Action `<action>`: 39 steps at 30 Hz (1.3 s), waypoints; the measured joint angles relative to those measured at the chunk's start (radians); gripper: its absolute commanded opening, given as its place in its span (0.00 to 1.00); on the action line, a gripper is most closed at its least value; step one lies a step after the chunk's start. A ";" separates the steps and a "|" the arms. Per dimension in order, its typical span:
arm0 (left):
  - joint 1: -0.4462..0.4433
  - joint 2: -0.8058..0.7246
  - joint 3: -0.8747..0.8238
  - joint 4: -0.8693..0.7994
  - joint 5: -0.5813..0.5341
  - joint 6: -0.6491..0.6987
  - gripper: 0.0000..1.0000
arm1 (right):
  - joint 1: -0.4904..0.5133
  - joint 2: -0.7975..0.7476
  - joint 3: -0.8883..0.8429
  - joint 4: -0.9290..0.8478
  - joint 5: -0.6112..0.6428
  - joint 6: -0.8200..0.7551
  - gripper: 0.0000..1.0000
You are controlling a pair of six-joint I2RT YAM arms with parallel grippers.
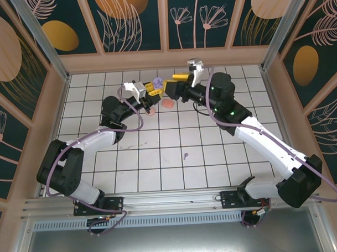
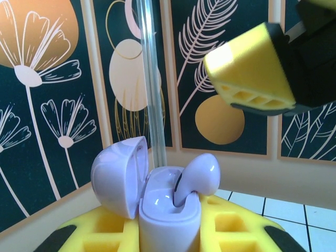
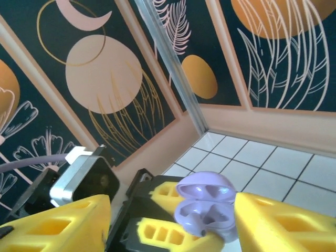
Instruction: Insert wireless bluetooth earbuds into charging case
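At the far middle of the table, a purple earbud [image 2: 198, 176] stands in the right-hand well of an open purple case [image 2: 168, 210]. Its rounded head rises above the rim and leans to the right. The lid [image 2: 118, 176] is swung back to the left of the wells in the left wrist view.

The left gripper [image 1: 150, 89] pinches the case between its yellow fingers [image 2: 86, 233] and holds it up off the table [image 1: 214, 157]. In the right wrist view the case [image 3: 207, 207] faces the camera with its lid on top and both wells showing.

The right gripper [image 1: 175, 84] is just to the right of the case. Its fingers [image 3: 278, 220] are spread wide, with the case in the gap beyond them, and they touch nothing. One of its yellow fingertips [image 2: 252, 73] hangs above and to the right of the case in the left wrist view.

On the tiles below the grippers lie a salmon item [image 1: 169, 103] and, near it to the left, a pink item [image 1: 151, 111]. Both are too small to tell more.

A loose earbud [image 1: 185, 155], purple, lies well apart from them near the table's middle.
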 measured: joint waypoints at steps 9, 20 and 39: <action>0.000 0.000 0.000 -0.042 0.001 0.018 0.00 | -0.036 0.059 0.128 -0.195 0.000 0.018 0.00; 0.000 0.000 0.001 -0.090 0.002 0.046 0.00 | -0.036 0.119 0.160 -0.349 -0.002 0.021 0.00; 0.002 0.006 0.006 -0.105 0.000 0.050 0.00 | -0.025 0.186 0.169 -0.352 -0.032 0.043 0.00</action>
